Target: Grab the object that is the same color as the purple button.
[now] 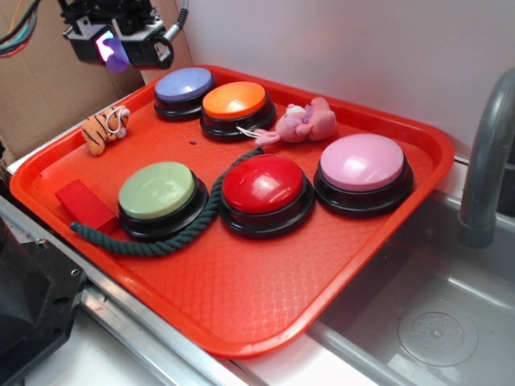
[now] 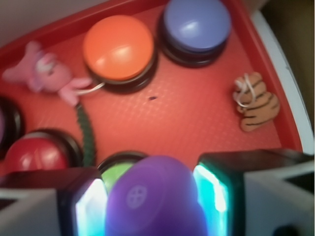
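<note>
My gripper (image 1: 113, 50) hangs high above the tray's far left corner, shut on the purple toy (image 1: 117, 58), a small rounded purple plastic piece. In the wrist view the purple toy (image 2: 155, 199) fills the gap between the two lit pads of my gripper (image 2: 152, 204). The purple button (image 1: 184, 85), blue-violet dome on a black base, sits at the back of the tray, to the right of and below the gripper. It also shows in the wrist view (image 2: 197, 24) at the top.
On the red tray (image 1: 241, 297) stand orange (image 1: 234, 101), green (image 1: 157, 191), red (image 1: 262, 185) and pink-lilac (image 1: 362, 163) buttons. A pink plush (image 1: 306, 122), an orange tiger toy (image 1: 105, 129), a green rope (image 1: 153, 241) and a red block (image 1: 84, 205) lie there. A sink and faucet (image 1: 487, 161) are at the right.
</note>
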Controlling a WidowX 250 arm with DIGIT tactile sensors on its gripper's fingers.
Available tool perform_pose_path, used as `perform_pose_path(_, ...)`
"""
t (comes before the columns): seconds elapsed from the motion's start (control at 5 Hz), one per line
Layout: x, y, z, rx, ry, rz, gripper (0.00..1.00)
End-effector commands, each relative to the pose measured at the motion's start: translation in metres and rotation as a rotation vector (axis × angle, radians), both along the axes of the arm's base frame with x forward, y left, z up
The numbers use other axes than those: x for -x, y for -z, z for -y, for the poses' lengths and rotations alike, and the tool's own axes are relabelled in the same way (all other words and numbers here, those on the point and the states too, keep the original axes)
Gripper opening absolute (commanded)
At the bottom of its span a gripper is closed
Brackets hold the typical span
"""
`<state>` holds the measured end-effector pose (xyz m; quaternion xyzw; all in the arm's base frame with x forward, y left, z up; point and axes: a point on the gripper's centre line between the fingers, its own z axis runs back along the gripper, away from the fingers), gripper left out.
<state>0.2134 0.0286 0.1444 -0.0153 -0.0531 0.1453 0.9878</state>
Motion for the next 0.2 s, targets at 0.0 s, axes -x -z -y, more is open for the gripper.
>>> perform_pose_path(0.0, -0.0022, -0.0123, -0.0017, 0.030, 0.039, 0.021, 0.00)
